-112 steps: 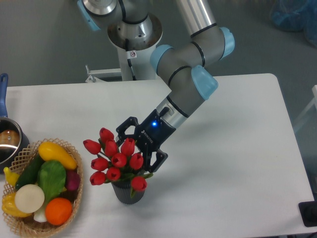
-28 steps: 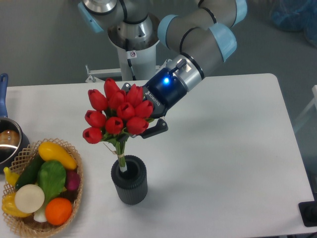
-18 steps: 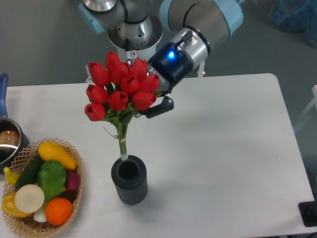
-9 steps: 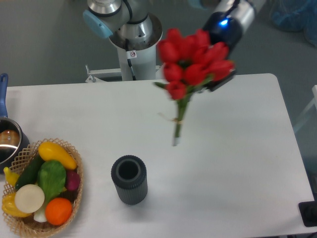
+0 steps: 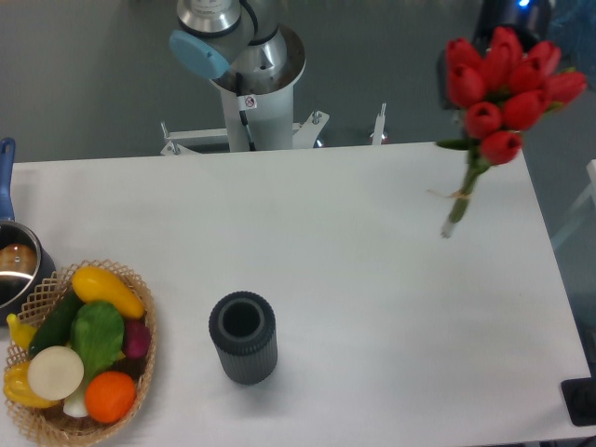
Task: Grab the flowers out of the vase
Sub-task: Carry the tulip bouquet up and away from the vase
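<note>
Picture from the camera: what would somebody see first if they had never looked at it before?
The bunch of red flowers jumps out first, held up in the air at the top right, stems hanging above the white table. Next is the dark ribbed vase, standing empty and upright near the front of the table. At the left edge sits a wicker basket of bright fruit and vegetables.

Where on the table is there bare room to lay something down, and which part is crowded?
Bare white table stretches from the vase rightwards to the far edge, and also behind the vase up to the back edge. The flowers hang above the right rear corner. The left front is crowded: wicker basket and pot.
</note>
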Robot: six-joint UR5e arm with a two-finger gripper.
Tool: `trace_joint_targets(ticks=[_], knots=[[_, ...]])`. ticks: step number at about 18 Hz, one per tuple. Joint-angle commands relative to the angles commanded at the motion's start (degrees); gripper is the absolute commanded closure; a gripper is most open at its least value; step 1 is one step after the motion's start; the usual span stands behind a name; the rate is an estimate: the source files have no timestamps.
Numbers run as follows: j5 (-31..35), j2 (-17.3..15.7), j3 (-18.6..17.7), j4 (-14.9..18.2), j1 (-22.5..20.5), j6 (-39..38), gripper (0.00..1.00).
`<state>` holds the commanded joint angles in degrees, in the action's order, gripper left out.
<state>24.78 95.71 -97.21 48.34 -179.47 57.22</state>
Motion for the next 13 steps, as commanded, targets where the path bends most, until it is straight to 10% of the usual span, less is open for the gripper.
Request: trace_joint_targets(ticks=[13], knots=[[4.1, 2.7, -1.8, 0.2, -1.2, 3.7, 0.63]])
